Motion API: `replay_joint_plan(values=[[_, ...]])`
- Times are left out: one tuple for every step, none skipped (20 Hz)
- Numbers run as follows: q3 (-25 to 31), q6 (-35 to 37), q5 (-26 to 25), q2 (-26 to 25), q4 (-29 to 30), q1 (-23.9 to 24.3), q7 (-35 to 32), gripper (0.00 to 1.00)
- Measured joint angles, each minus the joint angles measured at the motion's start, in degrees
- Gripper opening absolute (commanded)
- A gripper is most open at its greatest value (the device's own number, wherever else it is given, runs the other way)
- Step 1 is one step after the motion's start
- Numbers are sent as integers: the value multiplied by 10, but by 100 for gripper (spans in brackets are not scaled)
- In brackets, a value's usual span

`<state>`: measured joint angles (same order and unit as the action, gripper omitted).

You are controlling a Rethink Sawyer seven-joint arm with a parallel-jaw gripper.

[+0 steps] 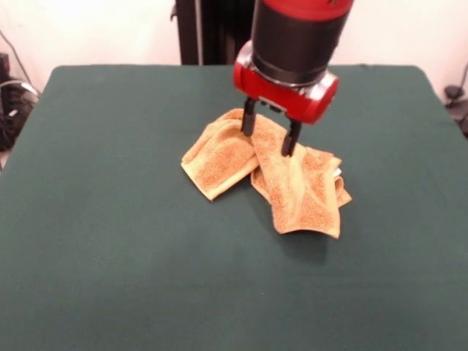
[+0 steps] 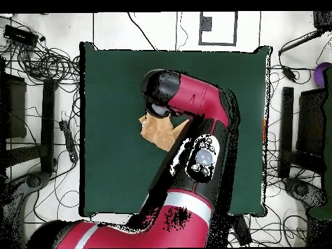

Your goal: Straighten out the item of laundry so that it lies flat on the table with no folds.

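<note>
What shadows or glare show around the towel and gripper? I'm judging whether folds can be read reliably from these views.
Front view: soft, even light; the towel casts a faint shadow on the table at its near edge, folds read clearly, and a small highlight sits on the rim above the open gripper. Overhead view: the arm hides most of the towel, so folds cannot be judged there.

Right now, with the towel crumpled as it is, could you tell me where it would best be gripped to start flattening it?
Probably the free lower corner of the towel in the front view, taken from above. That flap stands raised off the table, while the middle is bunched under the gripper, whose fingers stand open.
</note>
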<state>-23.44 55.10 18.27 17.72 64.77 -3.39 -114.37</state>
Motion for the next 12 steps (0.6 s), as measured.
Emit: replay_joint_plan(values=[[0,0,-4,-3,-1,3,0,100],[0,0,-7,-6,-1,5,0,100],[0,0,-12,-10,-2,11,0,100],[0,0,-15,-12,-3,17,0,100],[0,0,-18,-15,-3,22,0,100],[0,0,-21,-16,-4,26,0,100],[0,0,-26,-19,-4,31,0,100],[0,0,-28,-20,-4,34,0,100],[0,0,-34,-22,-5,39,0,100],[0,0,-36,-23,-5,42,0,100],[-1,0,-41,-26,-5,48,0,100],[-1,0,-43,-27,-5,49,0,100]])
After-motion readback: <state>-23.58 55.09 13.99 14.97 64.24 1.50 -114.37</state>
